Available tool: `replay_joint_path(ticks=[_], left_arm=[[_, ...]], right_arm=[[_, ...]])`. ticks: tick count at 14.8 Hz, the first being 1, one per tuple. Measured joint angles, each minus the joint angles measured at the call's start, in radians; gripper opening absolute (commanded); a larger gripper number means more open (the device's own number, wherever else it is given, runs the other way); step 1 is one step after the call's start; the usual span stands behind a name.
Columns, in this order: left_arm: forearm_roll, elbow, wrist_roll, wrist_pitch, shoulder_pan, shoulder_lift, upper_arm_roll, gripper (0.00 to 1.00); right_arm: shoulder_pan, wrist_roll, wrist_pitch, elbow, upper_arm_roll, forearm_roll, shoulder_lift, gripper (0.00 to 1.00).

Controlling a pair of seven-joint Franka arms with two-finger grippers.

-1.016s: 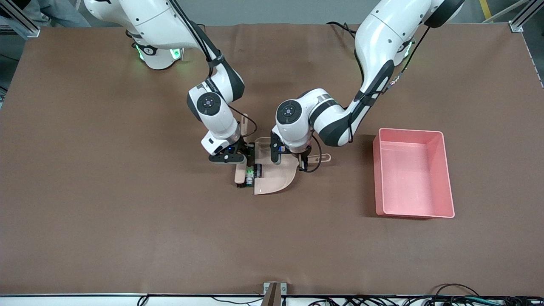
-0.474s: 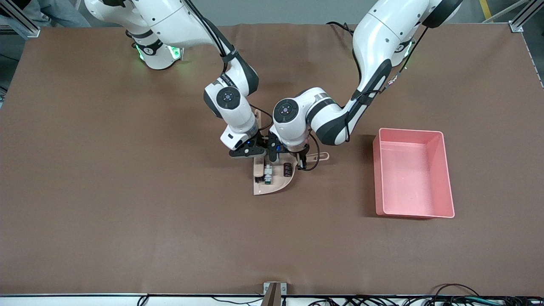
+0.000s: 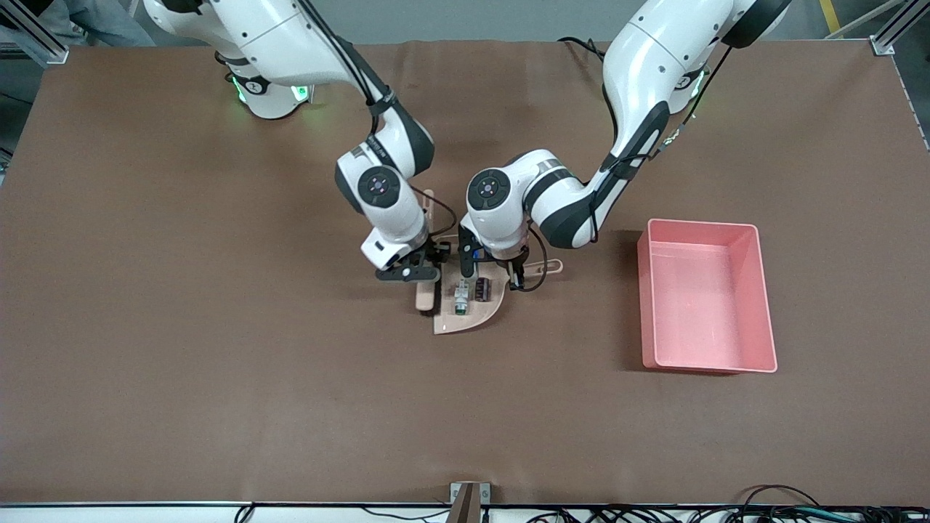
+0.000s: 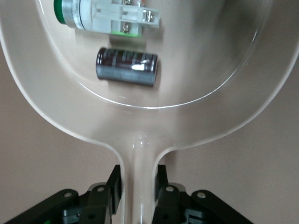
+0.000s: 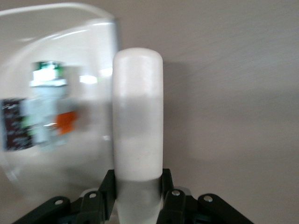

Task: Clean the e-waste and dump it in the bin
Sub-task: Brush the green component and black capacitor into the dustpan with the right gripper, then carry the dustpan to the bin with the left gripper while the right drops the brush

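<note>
- Left tool (image 4: 138, 186): fingers clamped on the dustpan handle, held low over the surface.
- Right tool (image 5: 138, 186): fingers clamped on the beige brush (image 3: 424, 294), just beside the dustpan's open edge, toward the right arm's end.
- Dustpan (image 3: 483, 314): beige, resting on the brown surface (image 3: 218, 378), near mid-table.
- E-waste, white-and-green component (image 3: 461, 300): lay in the dustpan; dark green tip nearer the front camera.
- E-waste, black ribbed block (image 3: 483, 289): lay in the dustpan, beside the component.
- Left wrist view alone showed the block (image 4: 126, 66) as a dark glossy cylinder, apart from the component (image 4: 107, 14); the front view alone showed the bin.
- Bin (image 3: 759, 290): pink, toward the left arm's end, well apart from the dustpan.
- Change from half a second earlier: the brush had drawn back off the pan onto the surface; both parts remained in the pan.
- Room: aluminium frame posts at the surface's corners; cables along the near edge.
</note>
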Motion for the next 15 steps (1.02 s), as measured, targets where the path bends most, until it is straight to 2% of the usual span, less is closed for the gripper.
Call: replay_joint_path(ticks=[5, 11, 15], left_arm=[[0.0, 0.003, -0.035, 0.143, 0.007, 0.019, 0.005, 0.07], [0.0, 0.049, -0.034, 0.155, 0.044, -0.001, 0.002, 0.06], [0.0, 0.054, -0.021, 0.154, 0.103, -0.075, -0.016, 0.06]], right_arm=[[-0.183, -0.202, -0.093, -0.031, -0.007, 0.0, -0.062, 0.02], [-0.336, -0.263, -0.089, -0.193, -0.01, -0.05, -0.213, 0.03], [-0.448, -0.328, 0.045, -0.338, -0.01, -0.063, -0.292, 0.03]])
